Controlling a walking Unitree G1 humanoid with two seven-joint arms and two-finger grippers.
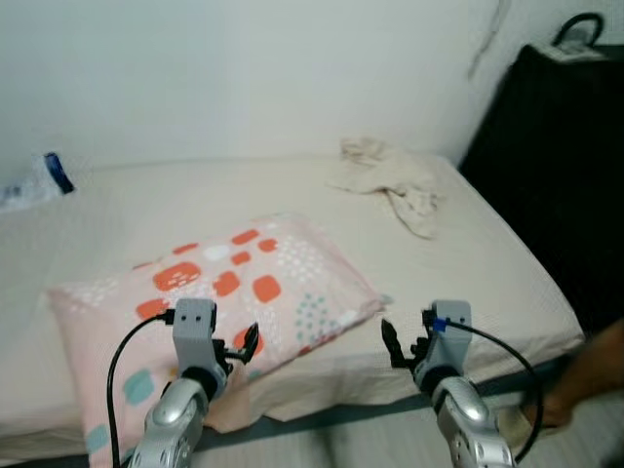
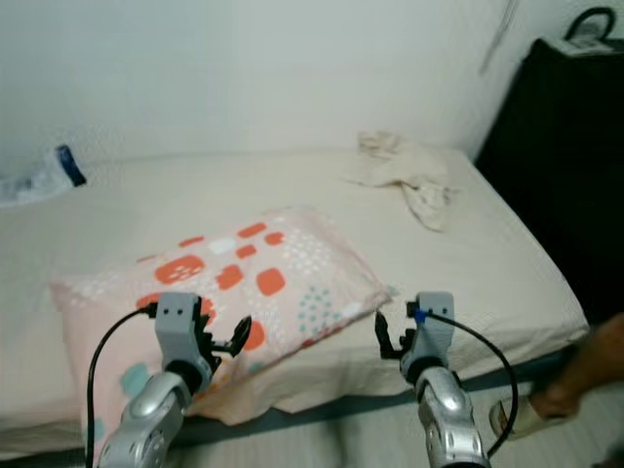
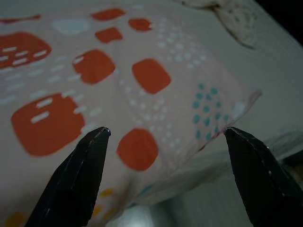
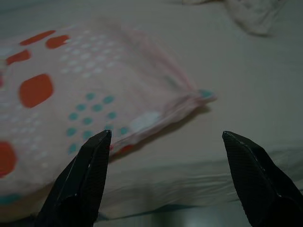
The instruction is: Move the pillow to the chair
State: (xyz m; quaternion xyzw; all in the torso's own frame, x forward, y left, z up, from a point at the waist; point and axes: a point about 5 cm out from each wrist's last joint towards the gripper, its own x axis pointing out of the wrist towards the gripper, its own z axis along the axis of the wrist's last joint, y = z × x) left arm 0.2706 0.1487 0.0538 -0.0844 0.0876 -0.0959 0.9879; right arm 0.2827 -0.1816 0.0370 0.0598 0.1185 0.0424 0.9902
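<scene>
Pillow (image 1: pixel 219 302) lies flat at bed (image 1: pixel 507 263) front edge. Our left gripper (image 1: pixel 237 351) and right gripper (image 1: pixel 402 347) hover spread, empty. We judge it soft, light, floppy: pinch 2 near corners.

The pillow (image 1: pixel 219 292) lies on the bed (image 1: pixel 487 244), a cloth (image 1: pixel 390 180) seemingly behind it.

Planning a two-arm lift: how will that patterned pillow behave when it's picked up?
The pillow looks soft and puffy, so it is likely light but floppy and may sag between grips. Both the left pincer and the right pincer are open; pinching its fabric edges probably holds better.
</scene>
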